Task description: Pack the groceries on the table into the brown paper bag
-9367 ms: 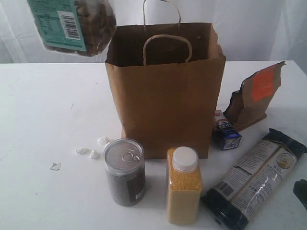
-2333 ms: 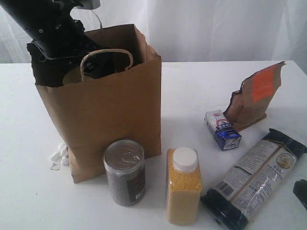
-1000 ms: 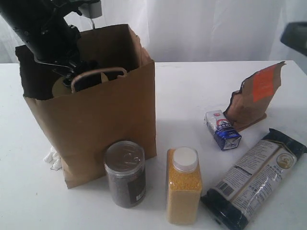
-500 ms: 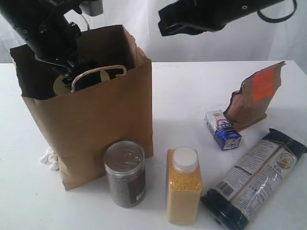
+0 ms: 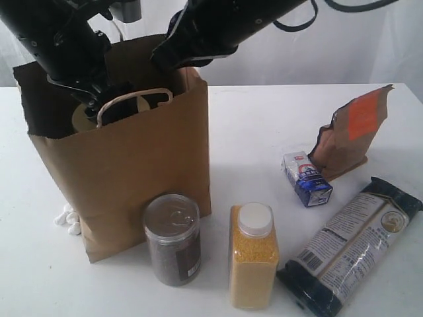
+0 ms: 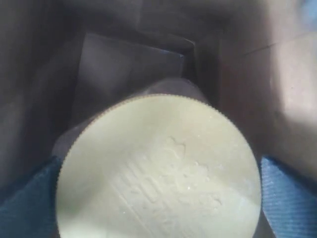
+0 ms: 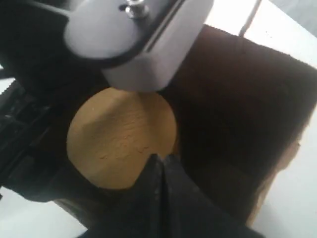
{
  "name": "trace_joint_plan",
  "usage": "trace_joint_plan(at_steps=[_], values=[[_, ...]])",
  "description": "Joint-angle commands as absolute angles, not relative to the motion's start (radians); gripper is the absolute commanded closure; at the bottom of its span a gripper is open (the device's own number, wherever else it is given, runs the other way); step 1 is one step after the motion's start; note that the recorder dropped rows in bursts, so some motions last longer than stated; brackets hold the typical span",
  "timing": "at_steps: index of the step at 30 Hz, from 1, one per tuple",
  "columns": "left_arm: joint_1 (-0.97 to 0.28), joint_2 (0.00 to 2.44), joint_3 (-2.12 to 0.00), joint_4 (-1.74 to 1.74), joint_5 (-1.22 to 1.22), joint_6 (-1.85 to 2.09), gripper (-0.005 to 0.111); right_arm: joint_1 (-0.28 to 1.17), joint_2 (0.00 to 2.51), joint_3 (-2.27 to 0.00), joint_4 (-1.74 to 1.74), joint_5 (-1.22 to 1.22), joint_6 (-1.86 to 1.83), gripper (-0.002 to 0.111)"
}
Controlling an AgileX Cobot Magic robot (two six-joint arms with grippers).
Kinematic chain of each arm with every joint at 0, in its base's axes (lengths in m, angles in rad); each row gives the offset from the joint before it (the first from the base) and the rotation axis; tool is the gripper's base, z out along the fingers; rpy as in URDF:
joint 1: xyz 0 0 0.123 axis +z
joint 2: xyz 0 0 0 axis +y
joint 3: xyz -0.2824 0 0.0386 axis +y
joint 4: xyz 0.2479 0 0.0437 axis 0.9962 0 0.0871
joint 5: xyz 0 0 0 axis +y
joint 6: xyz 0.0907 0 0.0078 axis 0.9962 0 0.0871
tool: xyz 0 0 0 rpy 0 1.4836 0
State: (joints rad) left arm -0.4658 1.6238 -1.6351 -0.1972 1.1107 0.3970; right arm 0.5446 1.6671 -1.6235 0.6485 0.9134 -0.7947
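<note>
The left gripper point(image 6: 159, 198) is down inside the brown paper bag point(image 5: 132, 178). Its jaws are spread wide, with the clear olive-lidded jar point(image 6: 148, 148) squarely between them. One blue pad point(image 6: 292, 198) stands just beside the lid's rim and the other is on the opposite side. The lid covers the parts of the pads nearest the jar, so no pinch on the jar shows. The jar's body runs away from the jaws toward the folded bottom of the bag. In the exterior view the lid sits tilted just under the bag's front rim, behind the near handle loop.

The right gripper point(image 7: 159, 166) hangs over the bag's open mouth with its jaws pressed together and nothing between them. The jar's lid lies just beyond its fingertips, close but apart. The pale housing of the left arm point(image 7: 138, 39) is on the far side of the lid from these jaws.

The other groceries stand on the table point(image 5: 264, 132), outside the bag and well apart from both sets of jaws.
- The silver pull-tab can point(image 5: 172, 238) is upright against the bag's front wall.
- The white-capped yellow-grain bottle point(image 5: 253, 257) is upright just beside the can.
- The small blue-white carton point(image 5: 307, 179) lies farther off, touching the foot of the upright brown orange-labelled pouch point(image 5: 350, 135).
- The long dark-blue packet point(image 5: 350, 247) lies flat, farthest from the left jaws.
</note>
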Motion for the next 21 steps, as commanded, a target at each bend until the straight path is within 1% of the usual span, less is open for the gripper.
trace_joint_plan(at_steps=[1,6,15,21], values=[[-0.471,1.605,-1.636,-0.194,1.125,0.401,0.001,0.582,1.707,-1.664,0.565,0.927,-0.774,0.108],[-0.471,1.605,-1.636,-0.184,1.125,0.401,0.001,0.586,1.738,-1.668,0.587,0.937,-0.758,0.108],[-0.471,1.605,-1.636,-0.18,1.098,0.401,0.001,0.653,1.738,-1.725,0.585,0.933,-0.763,0.108],[-0.471,1.605,-1.636,-0.18,1.098,0.398,0.001,0.683,1.812,-1.725,0.591,0.968,-0.763,0.108]])
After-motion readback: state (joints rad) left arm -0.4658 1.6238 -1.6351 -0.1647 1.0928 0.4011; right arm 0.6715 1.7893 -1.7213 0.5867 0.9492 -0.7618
